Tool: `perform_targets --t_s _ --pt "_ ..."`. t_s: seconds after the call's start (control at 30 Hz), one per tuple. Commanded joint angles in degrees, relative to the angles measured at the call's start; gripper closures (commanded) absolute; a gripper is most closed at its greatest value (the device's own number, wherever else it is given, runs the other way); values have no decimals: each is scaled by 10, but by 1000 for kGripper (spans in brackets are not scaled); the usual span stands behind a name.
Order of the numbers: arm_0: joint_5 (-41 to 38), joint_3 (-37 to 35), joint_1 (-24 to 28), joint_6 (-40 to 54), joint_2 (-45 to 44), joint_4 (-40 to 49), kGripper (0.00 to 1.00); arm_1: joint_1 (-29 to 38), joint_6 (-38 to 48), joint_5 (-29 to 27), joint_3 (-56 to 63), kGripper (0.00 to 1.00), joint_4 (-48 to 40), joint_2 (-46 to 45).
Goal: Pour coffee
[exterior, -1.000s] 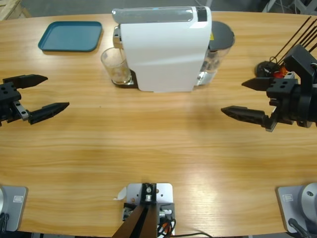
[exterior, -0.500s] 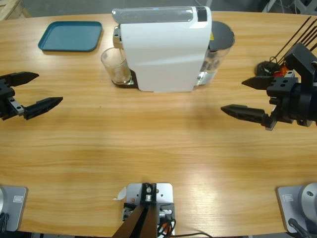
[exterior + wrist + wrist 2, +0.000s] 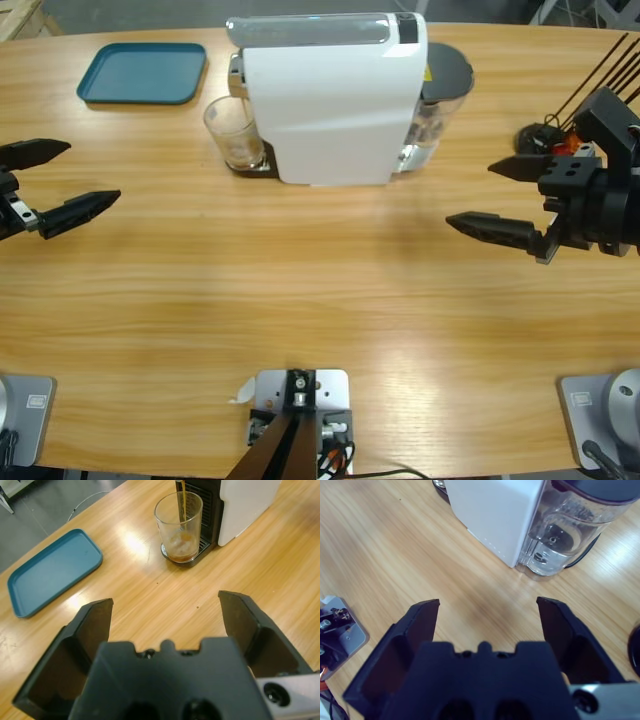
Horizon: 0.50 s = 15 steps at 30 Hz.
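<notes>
The left gripper [image 3: 58, 180] had drawn back toward the table's left edge over the last second, its jaws spread wide and empty, so that it stood well apart from the glass [image 3: 232, 133]. The right gripper [image 3: 500, 198] had not shifted at all; it hung over bare wood on the far side, jaws likewise parted and holding nothing. In the left wrist view the glass [image 3: 179, 527] stood upright on the drip grate of the white coffee machine [image 3: 247, 507], and a thin stream of coffee [image 3: 182, 505] ran down from the spout into it, gathering as a shallow brown layer with a paler top at the bottom of the glass. The right wrist view looked across at the machine's clear water tank [image 3: 570, 535]. A teal tray [image 3: 143, 73] lay near the table's far left corner, with nothing on it. The retreat of the left arm suggested that the machine had been left to brew unaided, and the glass was far from full. Judging by this, the pouring was under way but only just begun, and neither arm had anything to do but wait clear of the stream.
</notes>
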Motion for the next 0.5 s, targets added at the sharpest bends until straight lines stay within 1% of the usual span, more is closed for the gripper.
perform_targets --t_s 0.03,0.4,0.5 --pt "-14 6 -2 -16 70 -13 96 6 8 -9 21 138 -4 3" --pt "-14 3 -2 -17 87 -13 96 5 11 -9 21 138 -4 4" --pt "-10 7 -1 -16 59 -13 96 6 11 -9 21 138 -4 3"
